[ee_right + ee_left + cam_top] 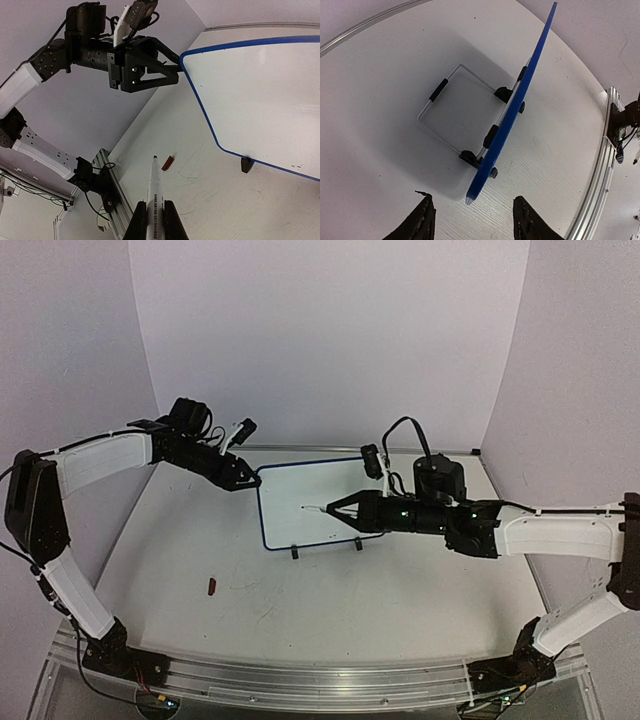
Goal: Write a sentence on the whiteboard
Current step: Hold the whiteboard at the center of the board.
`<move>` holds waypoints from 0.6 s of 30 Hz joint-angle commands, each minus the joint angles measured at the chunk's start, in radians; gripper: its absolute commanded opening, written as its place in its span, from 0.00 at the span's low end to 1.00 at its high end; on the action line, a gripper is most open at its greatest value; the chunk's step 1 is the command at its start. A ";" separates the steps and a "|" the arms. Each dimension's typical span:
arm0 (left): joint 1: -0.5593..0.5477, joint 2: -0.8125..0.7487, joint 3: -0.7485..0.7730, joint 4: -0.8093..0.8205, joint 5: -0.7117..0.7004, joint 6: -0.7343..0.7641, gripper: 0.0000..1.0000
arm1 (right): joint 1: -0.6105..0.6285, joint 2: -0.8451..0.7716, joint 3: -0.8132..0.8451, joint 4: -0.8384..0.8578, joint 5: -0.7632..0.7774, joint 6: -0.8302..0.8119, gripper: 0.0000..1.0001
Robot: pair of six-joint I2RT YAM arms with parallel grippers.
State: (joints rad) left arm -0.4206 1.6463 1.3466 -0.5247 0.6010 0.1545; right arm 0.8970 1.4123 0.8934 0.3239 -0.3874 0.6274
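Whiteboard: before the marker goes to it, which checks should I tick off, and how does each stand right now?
1. Whiteboard upright on its feet: ok.
2. Writing face blank, room for text: ok.
3. Left gripper bracing the board: not ok. Its fingers straddle the upper left corner with gaps on both sides, not clamped.
4. Right gripper shut on the marker: ok.
5. Marker uncapped, tip aimed at the board face: ok.
6. Tip touching the face: cannot tell.
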 commanded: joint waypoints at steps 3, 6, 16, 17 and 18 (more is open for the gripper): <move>0.000 0.049 0.071 0.007 0.109 0.044 0.35 | -0.003 0.031 0.046 0.085 -0.049 -0.010 0.00; 0.000 0.067 0.084 -0.007 0.113 0.055 0.26 | -0.003 0.033 0.034 0.088 -0.035 -0.014 0.00; -0.001 0.080 0.059 -0.008 0.083 0.104 0.01 | -0.004 0.104 0.059 0.117 0.016 -0.045 0.00; -0.001 0.077 0.054 -0.007 0.079 0.111 0.00 | -0.003 0.112 0.062 0.128 0.023 -0.048 0.00; 0.000 0.075 0.049 -0.006 0.076 0.118 0.00 | -0.003 0.122 0.066 0.140 0.028 -0.050 0.00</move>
State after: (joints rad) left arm -0.4204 1.7229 1.3819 -0.5308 0.7054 0.2352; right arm 0.8970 1.5060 0.9113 0.3880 -0.3959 0.6036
